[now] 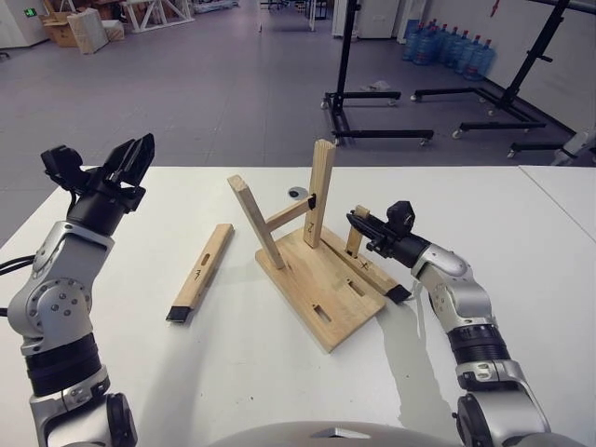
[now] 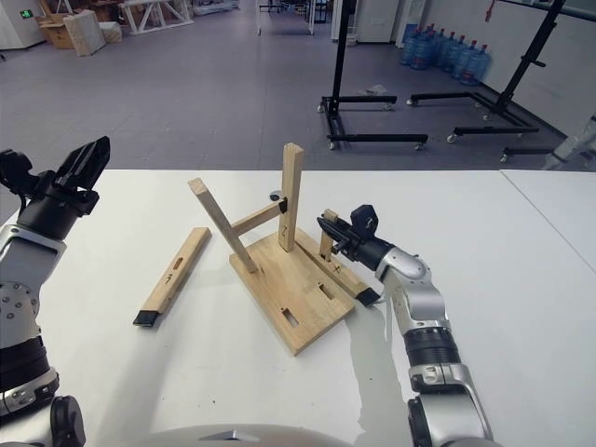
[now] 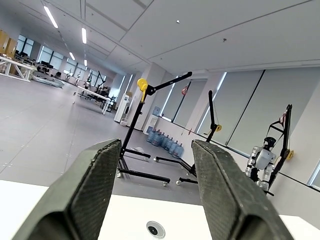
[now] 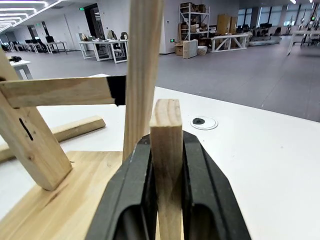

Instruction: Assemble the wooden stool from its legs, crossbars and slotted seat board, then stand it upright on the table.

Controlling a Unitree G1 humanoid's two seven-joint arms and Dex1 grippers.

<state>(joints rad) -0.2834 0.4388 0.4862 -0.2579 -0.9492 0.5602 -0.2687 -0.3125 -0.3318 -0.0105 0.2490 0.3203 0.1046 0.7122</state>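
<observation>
Table edges: the seat board (image 1: 321, 289) lies flat near the middle of the white table (image 1: 521, 279), well apart from the near, left and right edges; a round cable port (image 1: 296, 194) sits just behind it towards the far edge.
Standing parts: an upright leg (image 1: 320, 191) and a tilted leg (image 1: 255, 220) rise from the board's far half, joined by a crossbar (image 1: 289, 216).
Loose leg: the loose leg (image 1: 200, 272) lies flat between the board and the left edge, apart from both.
Lying leg: a black-tipped leg (image 1: 368, 272) rests along the board's right side.
Your right arm: it stretches low across the table from the near right, forearm angled in towards the board.
Right gripper: your right gripper (image 1: 354, 222) is clenched on a short wooden bar (image 4: 166, 145), held upright at the board's right side, just beside the upright leg.
Your left arm: it is bent and raised over the left edge, well apart from every part.
Left gripper: your left gripper (image 1: 133, 160) is released, its fingers (image 3: 85, 195) spread and pointing towards the far edge.
</observation>
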